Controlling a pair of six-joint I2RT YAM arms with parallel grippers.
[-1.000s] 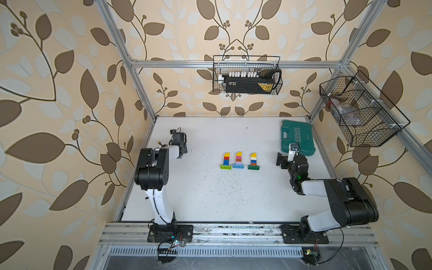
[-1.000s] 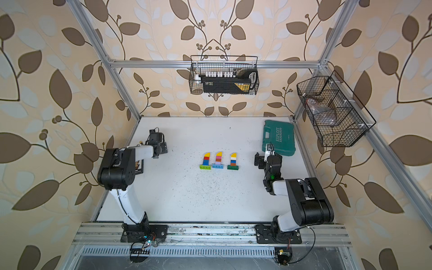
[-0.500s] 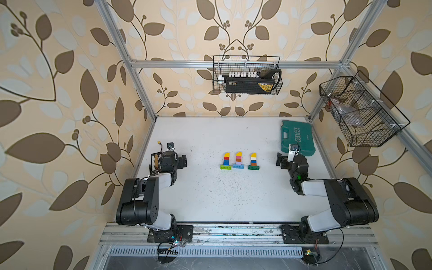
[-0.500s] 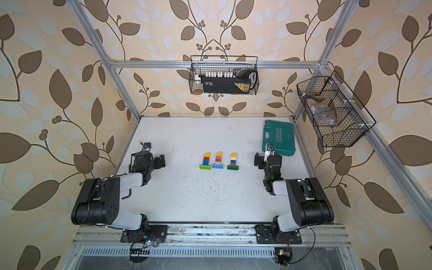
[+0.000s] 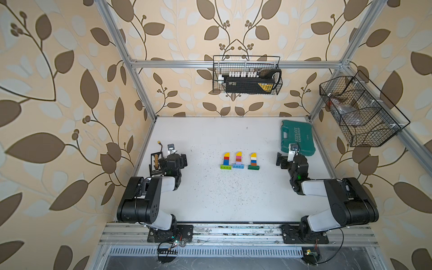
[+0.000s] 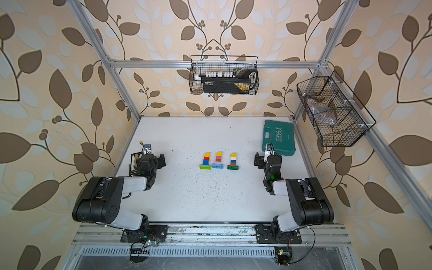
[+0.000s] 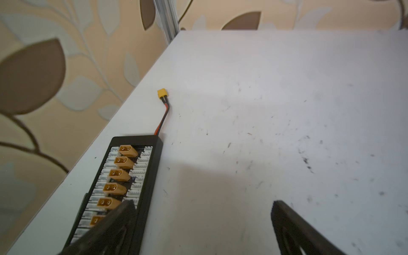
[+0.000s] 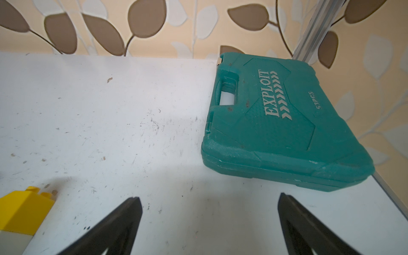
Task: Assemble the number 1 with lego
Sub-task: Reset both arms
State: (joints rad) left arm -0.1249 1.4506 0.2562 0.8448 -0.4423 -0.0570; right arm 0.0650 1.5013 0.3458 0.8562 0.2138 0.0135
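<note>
Three lego stacks stand in a row mid-table in both top views, each a long base brick under a short column with a yellow sloped top: lime-based (image 5: pixel 226 160) (image 6: pixel 206 160), light-blue-based (image 5: pixel 238 160) (image 6: pixel 218 160), green-based (image 5: pixel 253 161) (image 6: pixel 233 161). My left gripper (image 5: pixel 172 156) (image 7: pixel 202 202) hangs open and empty well left of them. My right gripper (image 5: pixel 291 157) (image 8: pixel 209 197) is open and empty to their right. The right wrist view catches the nearest stack's yellow top (image 8: pixel 24 212) beside one finger.
A teal tool case (image 5: pixel 297 138) (image 8: pixel 276 123) lies just behind the right gripper. A black connector board (image 5: pixel 156 163) (image 7: pixel 123 183) with a yellow plug lead (image 7: pixel 162 92) lies at the table's left edge, under one left finger. Wire baskets (image 5: pixel 246 74) (image 5: pixel 357 112) hang on the walls.
The left arm has folded down and drawn its gripper back toward the front, over the connector board's edge. The right arm and the lego stacks have not moved.
</note>
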